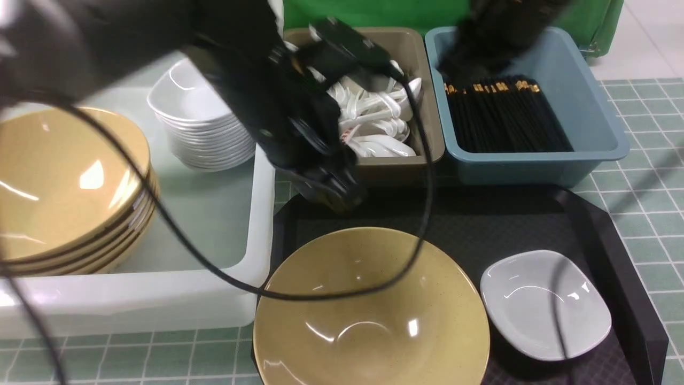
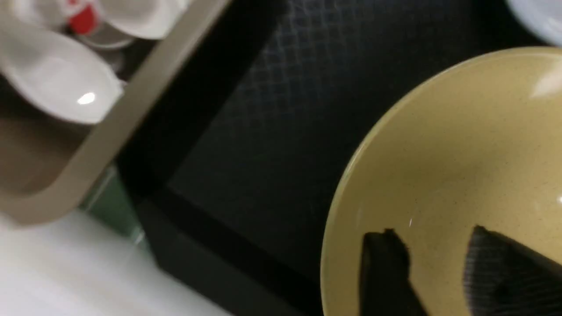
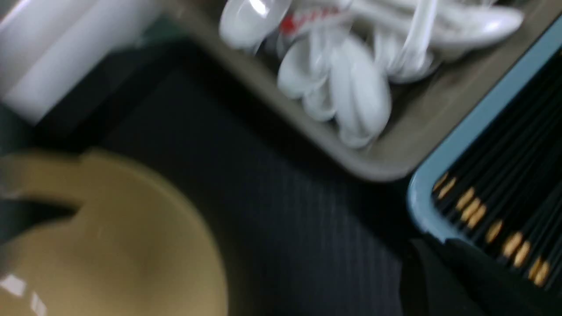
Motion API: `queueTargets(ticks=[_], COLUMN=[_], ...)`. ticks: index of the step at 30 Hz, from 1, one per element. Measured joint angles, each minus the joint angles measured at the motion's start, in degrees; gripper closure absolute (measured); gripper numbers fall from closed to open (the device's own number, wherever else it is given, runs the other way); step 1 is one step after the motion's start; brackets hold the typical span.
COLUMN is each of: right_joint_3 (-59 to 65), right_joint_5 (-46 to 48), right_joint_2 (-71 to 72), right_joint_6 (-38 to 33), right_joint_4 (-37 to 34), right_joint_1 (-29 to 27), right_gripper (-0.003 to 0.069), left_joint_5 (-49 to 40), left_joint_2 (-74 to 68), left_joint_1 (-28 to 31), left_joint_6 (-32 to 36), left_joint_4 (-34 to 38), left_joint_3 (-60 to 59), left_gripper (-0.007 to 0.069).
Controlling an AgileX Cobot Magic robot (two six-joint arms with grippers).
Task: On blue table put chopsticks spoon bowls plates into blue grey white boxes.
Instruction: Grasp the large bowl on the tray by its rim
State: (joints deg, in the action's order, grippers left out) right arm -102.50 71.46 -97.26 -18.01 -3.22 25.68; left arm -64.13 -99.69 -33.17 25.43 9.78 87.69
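A mustard-tan bowl and a small white plate lie on the black tray. My left gripper hangs over the bowl's far rim. In the left wrist view it is open and empty, its fingers above the bowl's inside. My right gripper is a blurred dark mass over the blue box, which holds the black chopsticks. The right wrist view shows it only as a dark blur by the chopsticks. The grey box holds white spoons.
The white tub at the left holds a stack of tan bowls and a stack of white plates. The black tray lies on the tiled blue table. A black cable loops over the bowl.
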Motion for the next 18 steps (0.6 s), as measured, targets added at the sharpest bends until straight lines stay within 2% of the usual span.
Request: queueTargets(ticks=[5, 8, 13, 16, 18], right_joint_3=[15.4, 20.9, 26.7, 27.2, 27.3], right_joint_5=[0.2, 0.2, 0.2, 0.2, 0.2], right_joint_2=[12.9, 16.8, 21.2, 21.3, 21.3], right_joint_6=[-1.7, -1.7, -1.7, -1.7, -1.7], right_joint_4=[-0.7, -0.8, -0.8, -0.8, -0.8], right_joint_1=[0.5, 0.6, 0.6, 0.6, 0.6], right_gripper=[0.0622, 0.0622, 0.0622, 0.0622, 0.0622], left_joint_5=[5.4, 7.4, 5.7, 2.9, 1.3], left_joint_2=[-5.6, -8.2, -13.0, -15.5, -16.3], left_joint_1=[-0.1, -0.1, -0.1, -0.1, -0.1], left_joint_6=[3.8, 4.5, 6.7, 7.3, 6.5], left_joint_4=[0.0, 0.3, 3.7, 4.6, 4.6], left_joint_3=[0.0, 0.0, 0.2, 0.2, 0.2], left_gripper=[0.0164, 0.0131, 0.0140, 0.0191, 0.0267])
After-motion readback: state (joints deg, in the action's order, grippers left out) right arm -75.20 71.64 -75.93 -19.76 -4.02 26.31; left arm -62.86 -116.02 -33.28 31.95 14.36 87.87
